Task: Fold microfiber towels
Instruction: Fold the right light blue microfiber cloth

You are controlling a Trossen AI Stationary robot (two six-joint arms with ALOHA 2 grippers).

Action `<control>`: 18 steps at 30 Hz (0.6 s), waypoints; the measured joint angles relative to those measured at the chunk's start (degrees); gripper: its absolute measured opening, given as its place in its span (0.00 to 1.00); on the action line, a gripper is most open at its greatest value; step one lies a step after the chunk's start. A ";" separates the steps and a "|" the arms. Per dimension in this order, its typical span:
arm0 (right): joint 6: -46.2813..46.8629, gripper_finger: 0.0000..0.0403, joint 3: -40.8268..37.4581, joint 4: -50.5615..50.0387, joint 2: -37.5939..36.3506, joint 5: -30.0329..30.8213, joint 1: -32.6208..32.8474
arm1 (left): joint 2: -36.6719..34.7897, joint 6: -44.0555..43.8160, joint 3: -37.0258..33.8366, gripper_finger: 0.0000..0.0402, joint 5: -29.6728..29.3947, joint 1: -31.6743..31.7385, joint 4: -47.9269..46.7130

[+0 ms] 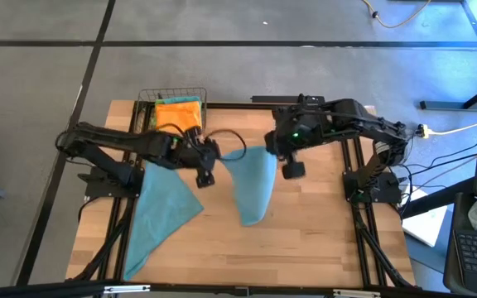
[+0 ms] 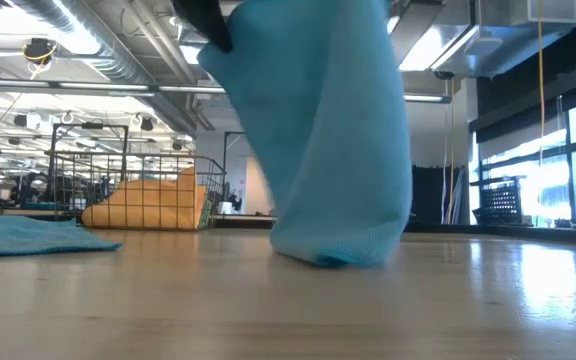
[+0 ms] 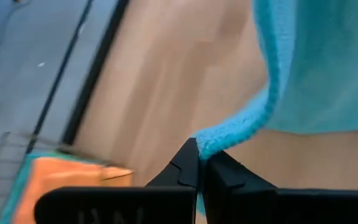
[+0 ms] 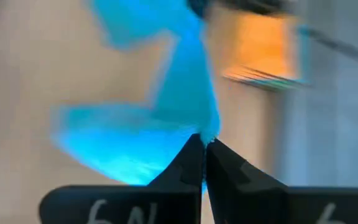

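Observation:
A teal microfiber towel (image 1: 251,186) hangs between my two grippers over the middle of the table, and its lower end (image 2: 336,252) rests on the wood. My left gripper (image 1: 212,162) is shut on one upper corner and my right gripper (image 1: 280,156) on the other. A second teal towel (image 1: 162,213) lies spread flat on the table's left side. An orange towel (image 1: 178,113) lies in a wire basket (image 1: 172,93) at the far edge. My left gripper pinches a corner of the teal towel (image 3: 205,147) between its two fingertips, slanting down from the table's left. The hemmed edge (image 3: 272,93) curves away slack from the fingers. My right gripper pinches the opposite upper corner (image 4: 207,135) between its fingertips, slanting down from the table's right. The cloth hangs below both holds, with its lower end on the table.
The wire basket (image 2: 133,190) with the orange towel stands at the far edge, left of centre. The flat teal towel (image 2: 28,235) covers the left part of the table. Bare wood lies along the near edge and on the right (image 1: 321,232).

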 joint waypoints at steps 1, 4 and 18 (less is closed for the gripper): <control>-2.09 0.03 0.00 0.05 0.40 6.17 -0.10 | -0.91 0.65 0.02 0.00 -0.08 1.30 -0.76; -5.91 0.03 0.00 0.71 0.54 19.66 -1.22 | -3.80 2.04 1.30 0.00 -0.42 5.16 -3.71; 3.54 0.03 -9.24 0.83 0.49 -5.30 -3.22 | -6.06 -4.30 6.02 0.00 15.74 3.47 -5.68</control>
